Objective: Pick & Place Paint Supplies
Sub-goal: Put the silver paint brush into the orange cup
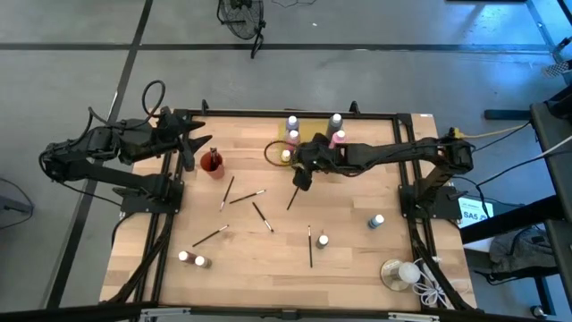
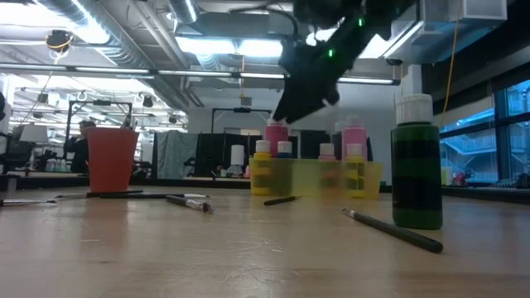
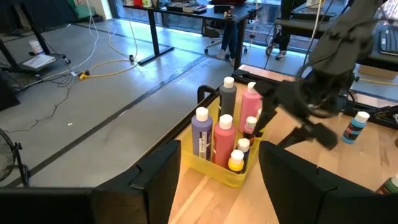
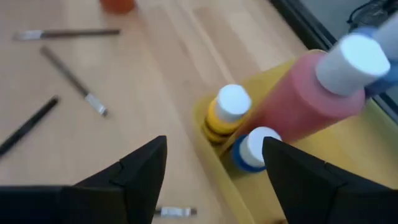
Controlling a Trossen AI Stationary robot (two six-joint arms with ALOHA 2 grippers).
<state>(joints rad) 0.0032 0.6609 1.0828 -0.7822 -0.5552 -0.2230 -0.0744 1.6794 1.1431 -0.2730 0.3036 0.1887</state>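
High view: the right gripper [image 1: 302,179] hangs beside the yellow tray [image 1: 293,136] at the far edge of the table [image 1: 268,268]; the left gripper [image 1: 192,143] waits by the red cup [image 1: 212,163]. Paintbrushes [image 1: 254,196] lie scattered mid-table.

Low view: the tray holds pink bottles [image 2: 276,132] and small yellow ones; a green bottle [image 2: 416,161] stands nearer.

Left wrist view: its jaws are spread, empty, tray bottles [image 3: 225,140] far beyond.

Right wrist view: jaws released, wide apart, a small yellow bottle [image 4: 227,112] and a blue bottle [image 4: 255,149] in the tray between and beyond them, ungripped.
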